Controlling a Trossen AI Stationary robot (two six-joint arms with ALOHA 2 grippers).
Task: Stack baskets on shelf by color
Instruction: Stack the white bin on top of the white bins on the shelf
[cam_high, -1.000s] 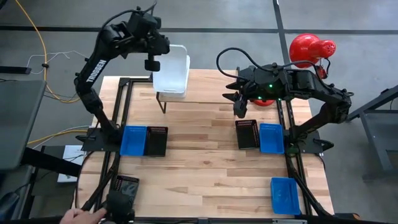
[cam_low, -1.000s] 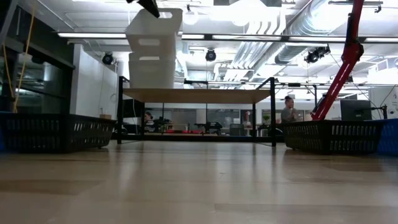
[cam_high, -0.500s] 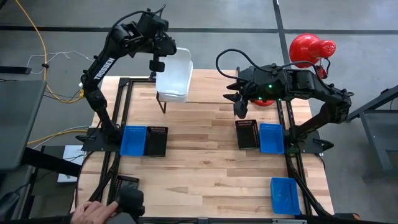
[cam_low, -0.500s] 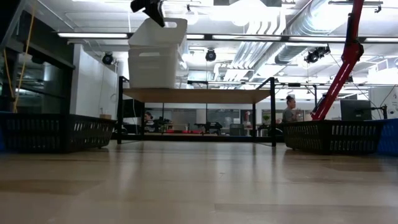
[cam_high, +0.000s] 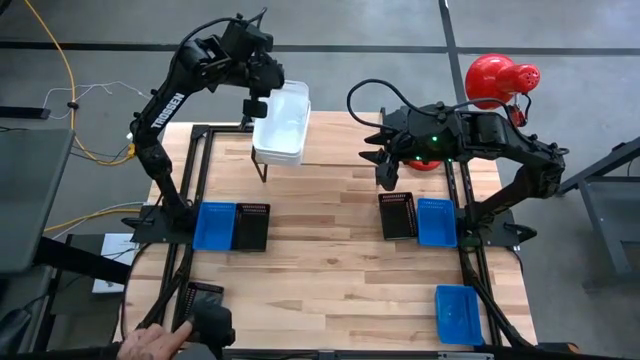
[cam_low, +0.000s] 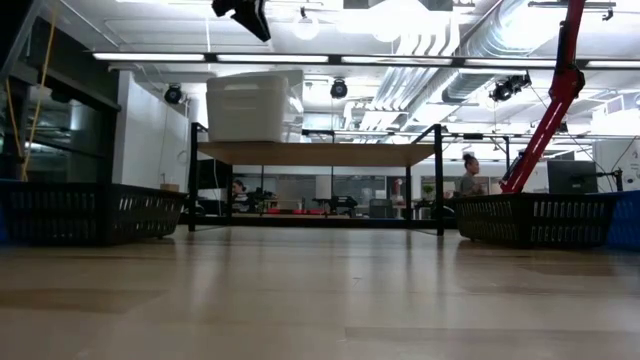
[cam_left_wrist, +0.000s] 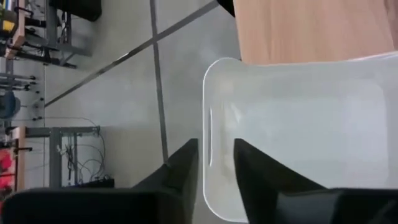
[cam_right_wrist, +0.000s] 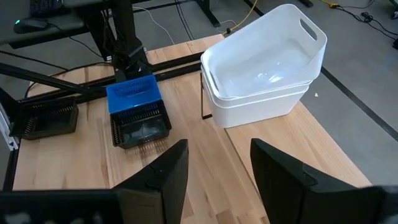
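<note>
- Two white baskets (cam_high: 279, 124) sit nested on the shelf (cam_low: 318, 152), at its left end.
- My left gripper (cam_high: 258, 104) hovers above their rim, fingers parted, empty.
- Next step, I judge: fetch a blue basket (cam_high: 214, 224).
- My right gripper (cam_high: 385, 172) waits right of the shelf, open, empty.

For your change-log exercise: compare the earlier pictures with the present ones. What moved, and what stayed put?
The upper white basket dropped fully into the one beneath on the shelf. The left gripper let go and now sits above it, fingers open. The right gripper, the black and blue baskets on the table, stayed put.
</note>
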